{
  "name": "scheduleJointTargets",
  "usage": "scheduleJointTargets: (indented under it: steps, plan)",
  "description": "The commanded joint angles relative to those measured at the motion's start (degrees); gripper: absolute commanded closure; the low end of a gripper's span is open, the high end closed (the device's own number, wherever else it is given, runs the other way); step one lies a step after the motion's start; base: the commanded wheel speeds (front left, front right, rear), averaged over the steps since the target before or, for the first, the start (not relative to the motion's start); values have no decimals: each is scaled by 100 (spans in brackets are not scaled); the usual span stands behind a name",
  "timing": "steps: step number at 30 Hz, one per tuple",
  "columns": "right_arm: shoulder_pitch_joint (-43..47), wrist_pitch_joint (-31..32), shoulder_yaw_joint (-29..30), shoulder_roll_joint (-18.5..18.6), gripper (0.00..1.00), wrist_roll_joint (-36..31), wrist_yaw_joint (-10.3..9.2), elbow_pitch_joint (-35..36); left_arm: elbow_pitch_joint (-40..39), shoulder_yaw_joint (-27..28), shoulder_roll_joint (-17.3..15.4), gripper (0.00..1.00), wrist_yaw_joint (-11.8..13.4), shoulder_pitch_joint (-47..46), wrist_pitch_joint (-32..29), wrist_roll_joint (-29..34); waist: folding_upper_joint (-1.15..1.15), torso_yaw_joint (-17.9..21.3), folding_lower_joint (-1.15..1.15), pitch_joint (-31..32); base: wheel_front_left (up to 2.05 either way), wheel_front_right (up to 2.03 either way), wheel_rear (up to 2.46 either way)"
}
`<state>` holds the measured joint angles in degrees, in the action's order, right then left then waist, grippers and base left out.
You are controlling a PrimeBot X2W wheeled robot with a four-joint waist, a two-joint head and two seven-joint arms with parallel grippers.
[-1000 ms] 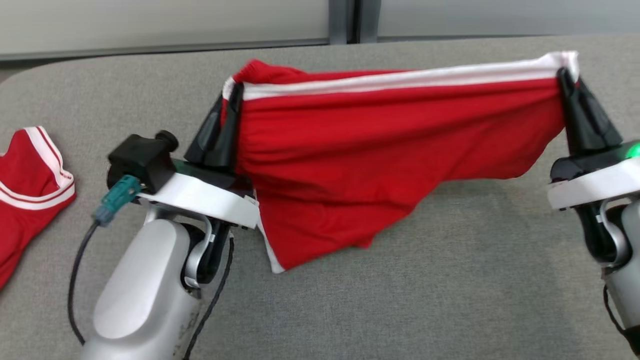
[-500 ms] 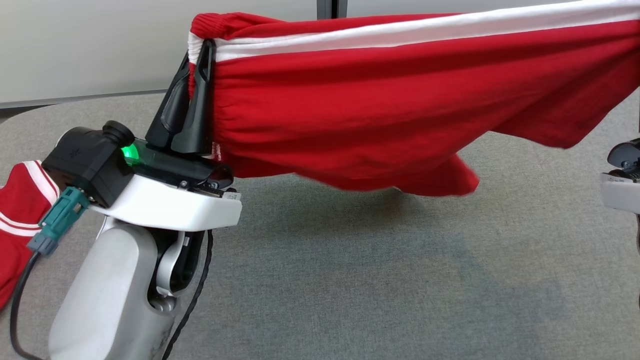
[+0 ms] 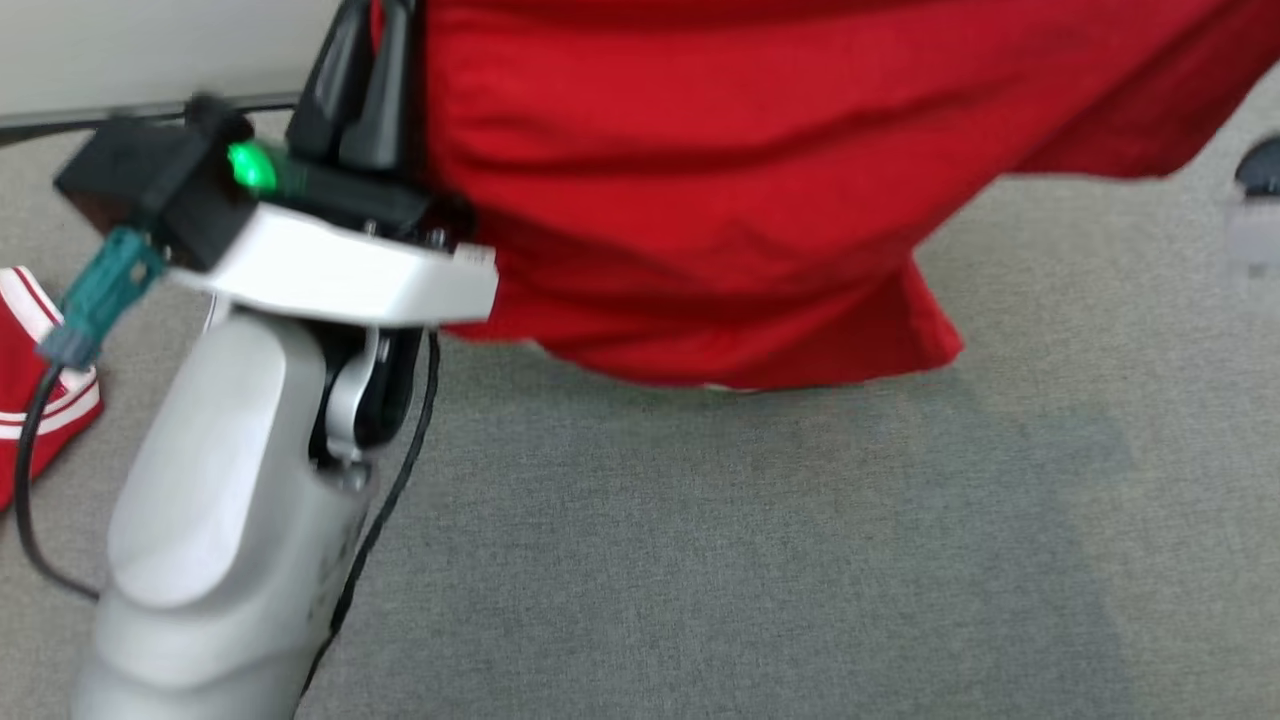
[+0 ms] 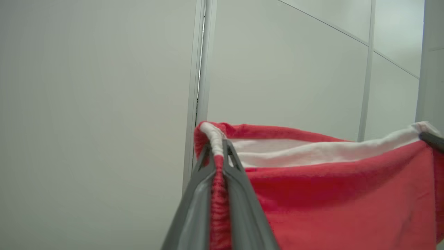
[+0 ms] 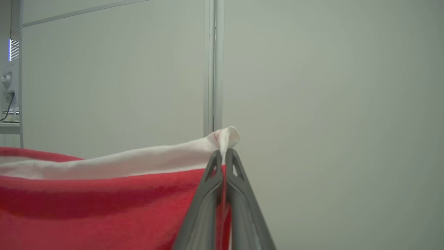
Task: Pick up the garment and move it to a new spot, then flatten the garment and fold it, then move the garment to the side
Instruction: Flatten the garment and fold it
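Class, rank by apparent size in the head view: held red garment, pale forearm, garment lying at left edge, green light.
1. held red garment
2. pale forearm, enlarged by nearness
3. garment at left edge, partly cropped
4. green light

The counter (image 3: pixel 800 560) is covered in grey woven fabric, and its top runs flat across the lower part of the head view. Its far edge shows at the upper left as a dark line against a pale wall. A red piece of clothing (image 3: pixel 25 400) with white stripes lies flat on it at the left edge, cut off by the frame. The low hem of the hanging garment (image 3: pixel 700 200) comes near the counter above a soft shadow; whether it touches cannot be told.
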<state>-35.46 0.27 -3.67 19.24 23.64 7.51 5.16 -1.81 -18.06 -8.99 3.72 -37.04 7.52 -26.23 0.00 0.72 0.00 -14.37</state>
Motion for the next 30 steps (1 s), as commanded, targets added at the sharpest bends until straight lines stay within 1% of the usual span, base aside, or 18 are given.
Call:
scheduleJointTargets:
  steps: [1,4,8,12,15,19,23,26,27,30]
  plan:
    - [-438,-29,-102,74,100,71,-4,-219,232,2,62,100,-85,-414,104,72,0,-46,0,-247,0,0,0]
    - [-1239,-120,-323,90,100,166,-2,-818,890,8,189,100,-189,-1126,322,89,0,-75,0,-402,0,0,0]
    - [-2282,-276,-641,-64,100,352,-2,-1779,1959,18,340,100,-301,-2015,539,117,0,-43,0,-528,0,0,0]
    - [-3047,-623,-1012,-274,100,424,-2,-2777,3078,74,448,100,-430,-2690,687,21,0,-6,0,-581,0,0,0]
    - [-3388,-885,-1380,-451,100,511,-2,-3452,3870,132,516,100,-519,-2991,747,-42,0,26,0,-633,0,0,0]
    - [-3479,-1123,-1957,-670,100,701,-2,-4331,4744,252,554,100,-621,-3028,766,-141,0,91,0,-706,0,0,0]
    - [-3092,-1215,-2546,-875,100,1023,-2,-5124,5340,343,587,100,-704,-2575,762,-193,0,138,0,-757,0,0,0]
    - [-2739,-1302,-2956,-971,100,1307,-2,-5524,5581,358,598,100,-757,-2181,764,-270,0,157,0,-782,0,0,0]
    - [-2739,-1302,-2956,-971,100,1307,-2,-5524,5581,358,598,100,-757,-2181,764,-270,0,157,0,-782,0,0,0]
    - [-2267,-1394,-3275,-1006,100,1636,-2,-5748,5552,268,598,100,-810,-1719,765,-453,0,165,0,-811,0,0,0]
